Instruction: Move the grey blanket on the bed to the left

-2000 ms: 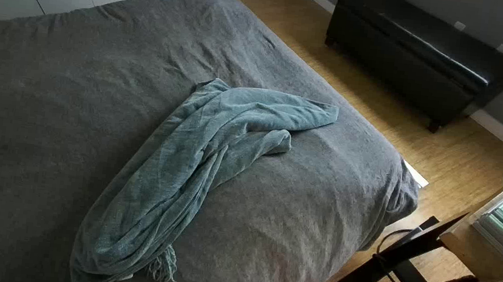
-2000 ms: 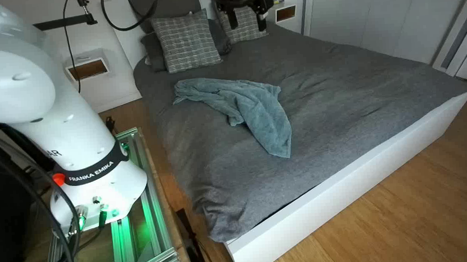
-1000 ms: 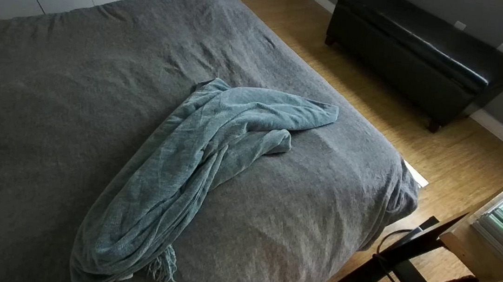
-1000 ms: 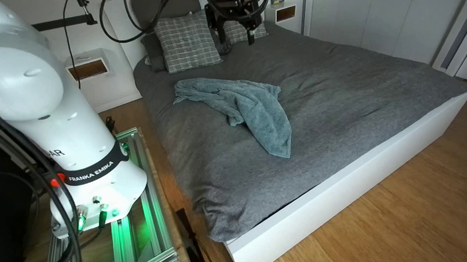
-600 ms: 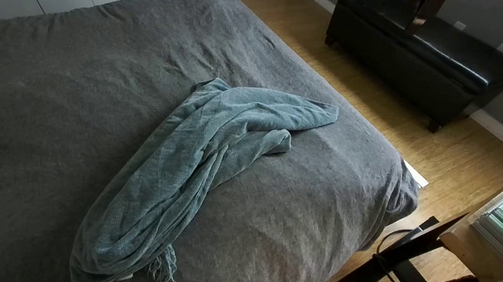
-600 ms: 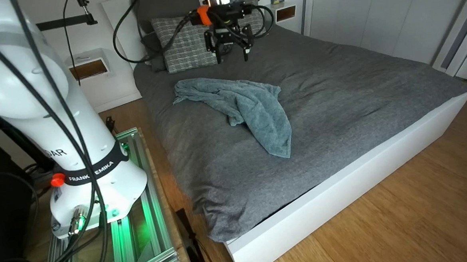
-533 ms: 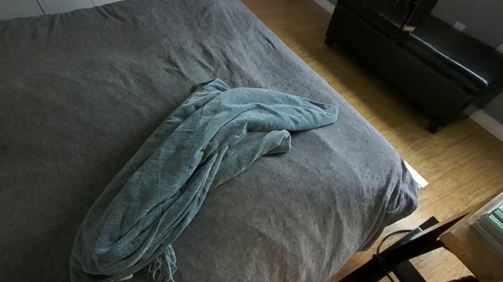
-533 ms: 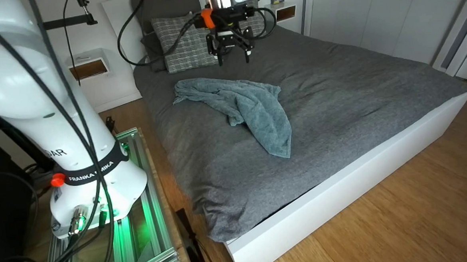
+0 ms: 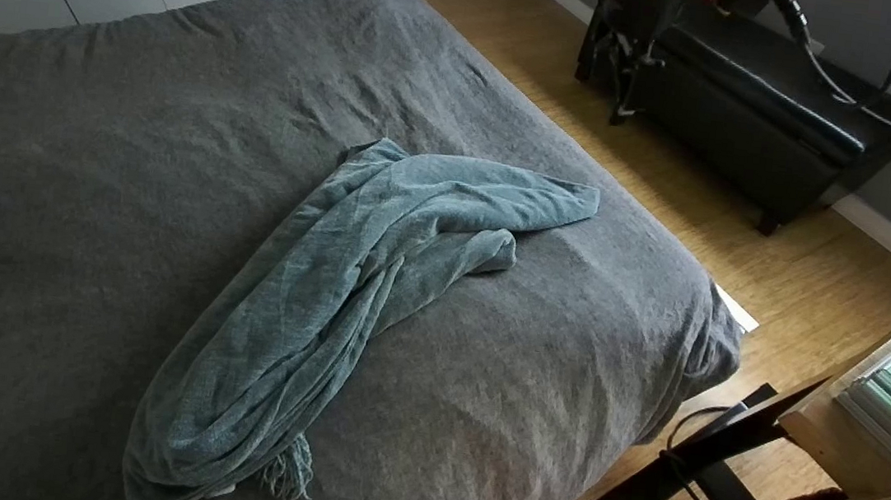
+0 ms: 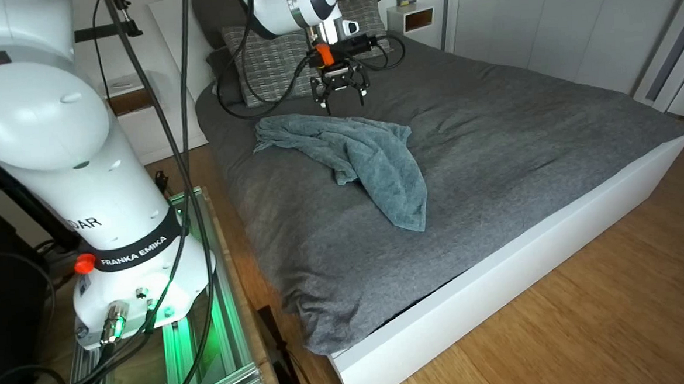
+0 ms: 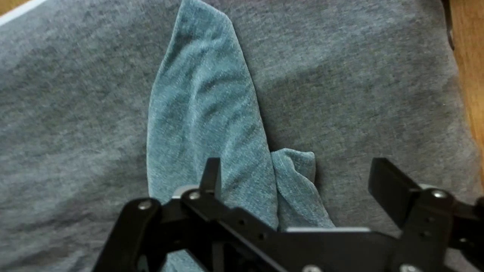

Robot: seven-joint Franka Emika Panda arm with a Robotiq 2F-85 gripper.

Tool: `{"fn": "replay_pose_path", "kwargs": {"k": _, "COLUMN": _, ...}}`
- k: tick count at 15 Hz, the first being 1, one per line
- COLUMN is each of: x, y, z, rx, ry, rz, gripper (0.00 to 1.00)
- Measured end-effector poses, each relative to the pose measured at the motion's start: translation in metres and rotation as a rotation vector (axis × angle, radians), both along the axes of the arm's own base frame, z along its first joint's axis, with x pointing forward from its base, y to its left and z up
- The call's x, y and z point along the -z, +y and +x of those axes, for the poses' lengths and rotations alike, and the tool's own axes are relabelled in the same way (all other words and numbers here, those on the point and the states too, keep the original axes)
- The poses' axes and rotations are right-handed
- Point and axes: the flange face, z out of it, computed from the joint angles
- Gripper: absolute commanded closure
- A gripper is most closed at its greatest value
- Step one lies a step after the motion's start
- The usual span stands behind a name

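The grey blanket lies rumpled on the dark grey bed. It shows in both exterior views (image 9: 307, 302) (image 10: 378, 161), with a fringe at one end, and in the wrist view (image 11: 204, 98). The bed (image 9: 132, 159) (image 10: 526, 129) also shows around it in the wrist view (image 11: 359, 105). My gripper (image 10: 345, 104) is open, pointing down, and hangs above the bed near the blanket. In the wrist view the gripper (image 11: 295, 162) has its fingers wide apart, with nothing between them. One finger (image 11: 211, 175) overlaps the blanket and the other (image 11: 393, 189) overlaps the bed cover.
Patterned pillows (image 10: 277, 72) lie at the bed's head, behind the gripper. A white bed frame board (image 10: 510, 271) edges the bed. A black bench (image 9: 757, 117) stands on the wooden floor. Loose cables (image 10: 188, 165) hang from the arm beside its base.
The arm has come down and forward into both exterior views, with the open gripper lower over the bed. The blanket has not moved.
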Motion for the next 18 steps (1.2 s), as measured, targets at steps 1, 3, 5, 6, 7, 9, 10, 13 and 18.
{"fn": "replay_pose_path", "kwargs": {"k": 1, "x": 0.008, "y": 0.014, "z": -0.001, "rx": -0.027, "ry": 0.007, "rz": -0.004, "gripper": 0.00}}
{"fn": "replay_pose_path", "kwargs": {"k": 3, "x": 0.016, "y": 0.026, "z": 0.000, "rx": -0.047, "ry": 0.014, "rz": -0.005, "gripper": 0.00}}
{"fn": "replay_pose_path", "kwargs": {"k": 5, "x": 0.015, "y": 0.025, "z": 0.004, "rx": -0.049, "ry": 0.013, "rz": -0.007, "gripper": 0.00}}
{"fn": "replay_pose_path", "kwargs": {"k": 6, "x": 0.015, "y": 0.024, "z": 0.005, "rx": -0.048, "ry": 0.012, "rz": -0.006, "gripper": 0.00}}
{"fn": "replay_pose_path", "kwargs": {"k": 7, "x": 0.014, "y": 0.024, "z": 0.006, "rx": -0.048, "ry": 0.011, "rz": -0.007, "gripper": 0.00}}
{"fn": "replay_pose_path", "kwargs": {"k": 9, "x": 0.015, "y": 0.024, "z": 0.005, "rx": -0.049, "ry": 0.012, "rz": -0.007, "gripper": 0.00}}
{"fn": "replay_pose_path", "kwargs": {"k": 10, "x": 0.017, "y": 0.025, "z": 0.003, "rx": -0.054, "ry": 0.019, "rz": -0.015, "gripper": 0.00}}
{"fn": "replay_pose_path", "kwargs": {"k": 13, "x": 0.041, "y": 0.043, "z": -0.007, "rx": -0.092, "ry": 0.055, "rz": -0.035, "gripper": 0.00}}
{"fn": "replay_pose_path", "kwargs": {"k": 18, "x": 0.110, "y": 0.087, "z": -0.033, "rx": -0.147, "ry": 0.149, "rz": -0.084, "gripper": 0.00}}
